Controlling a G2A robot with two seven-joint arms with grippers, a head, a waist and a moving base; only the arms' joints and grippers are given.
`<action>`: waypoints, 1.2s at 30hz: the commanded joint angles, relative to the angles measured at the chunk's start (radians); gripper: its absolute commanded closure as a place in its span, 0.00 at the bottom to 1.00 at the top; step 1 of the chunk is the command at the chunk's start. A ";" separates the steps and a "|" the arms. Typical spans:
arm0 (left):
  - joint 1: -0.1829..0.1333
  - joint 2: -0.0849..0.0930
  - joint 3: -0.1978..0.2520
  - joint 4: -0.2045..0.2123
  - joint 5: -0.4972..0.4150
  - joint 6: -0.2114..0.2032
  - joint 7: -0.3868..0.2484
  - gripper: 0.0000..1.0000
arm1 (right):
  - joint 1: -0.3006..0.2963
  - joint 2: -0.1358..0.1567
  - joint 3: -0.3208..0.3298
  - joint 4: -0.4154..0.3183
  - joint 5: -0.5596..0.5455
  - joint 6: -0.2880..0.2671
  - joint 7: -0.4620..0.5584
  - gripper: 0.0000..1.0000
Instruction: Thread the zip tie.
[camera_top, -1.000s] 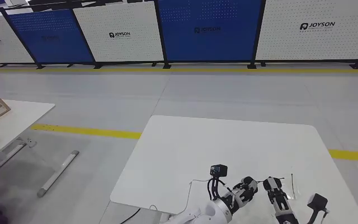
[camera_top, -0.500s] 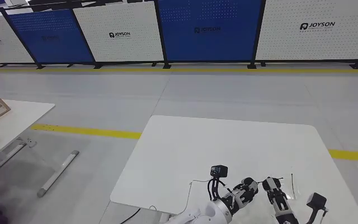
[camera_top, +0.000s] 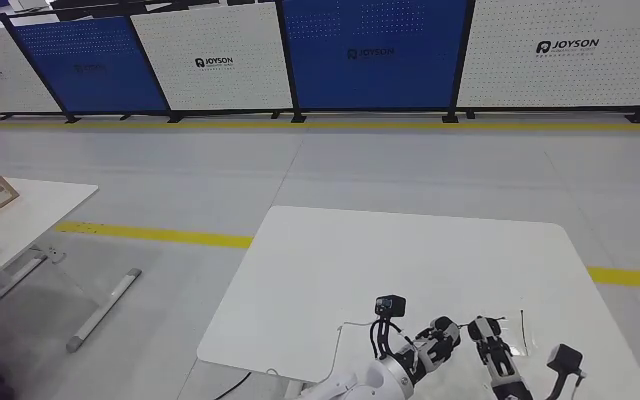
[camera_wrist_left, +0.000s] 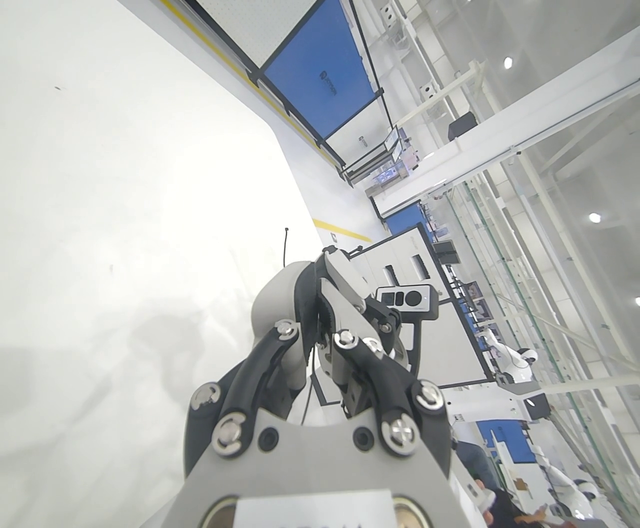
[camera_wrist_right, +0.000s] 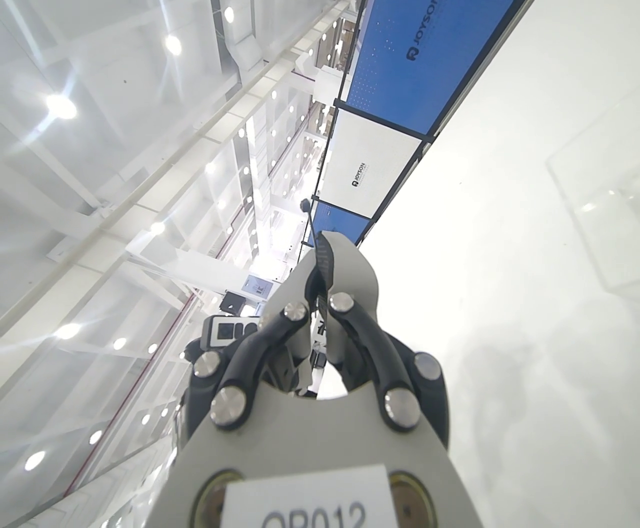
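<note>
So the right tool (camera_wrist_right: 320, 247) is clamped on the zip tie (camera_wrist_right: 309, 216). A short bit with the head pokes out past its tips, running crosswise to the fingers. In the top view the left tool (camera_top: 443, 332) sits just beside it at its 9 o'clock, fingers together, and I can't tell if anything's pinched in there. My guess is the next move hinges on lining those two up. A spare tie (camera_top: 521, 330) lies flat on the counter (camera_top: 400, 250) at the right tool's 3 o'clock.
</note>
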 joint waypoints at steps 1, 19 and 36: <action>0.001 0.000 -0.002 0.000 -0.001 0.001 -0.002 1.00 | 0.003 0.000 -0.001 0.000 0.000 0.010 0.003 0.93; -0.004 -0.009 -0.026 0.004 -0.046 0.068 0.012 1.00 | -0.019 0.002 0.016 -0.008 -0.053 -0.046 -0.029 0.56; 0.006 0.002 -0.041 -0.034 -0.008 0.097 -0.054 1.00 | -0.035 0.014 0.063 -0.017 -0.007 -0.054 0.067 0.00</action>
